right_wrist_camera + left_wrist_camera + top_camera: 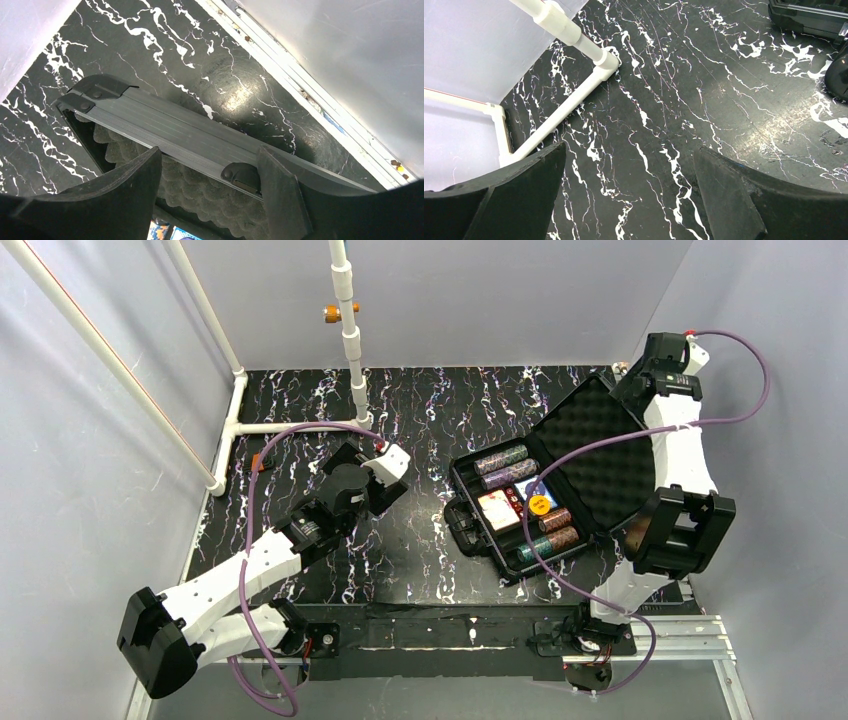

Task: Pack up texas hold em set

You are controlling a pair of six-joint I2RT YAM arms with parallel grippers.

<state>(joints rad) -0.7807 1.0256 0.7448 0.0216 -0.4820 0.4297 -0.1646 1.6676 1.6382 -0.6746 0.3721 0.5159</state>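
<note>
The black case (478, 540) lies open at centre right, its egg-crate foam lid (592, 452) tilted up and back. The tray holds chip stacks (501, 460), more chip stacks (551, 539), a red card deck (497, 508), a blue card deck (533, 487) and a yellow button (539, 505). My right gripper (628, 392) is open at the lid's far edge. In the right wrist view its fingers (131, 191) stand on either side of the lid's grey rim (175, 131) and foam (210, 192). My left gripper (365, 455) hangs open and empty over bare table (644, 150), left of the case.
A white PVC frame (300, 425) with an upright pole (349, 320) stands at the back left, and it also shows in the left wrist view (589, 75). The case's corner (809, 17) shows at that view's top right. Grey walls close both sides. A metal rail (320, 100) runs behind the lid.
</note>
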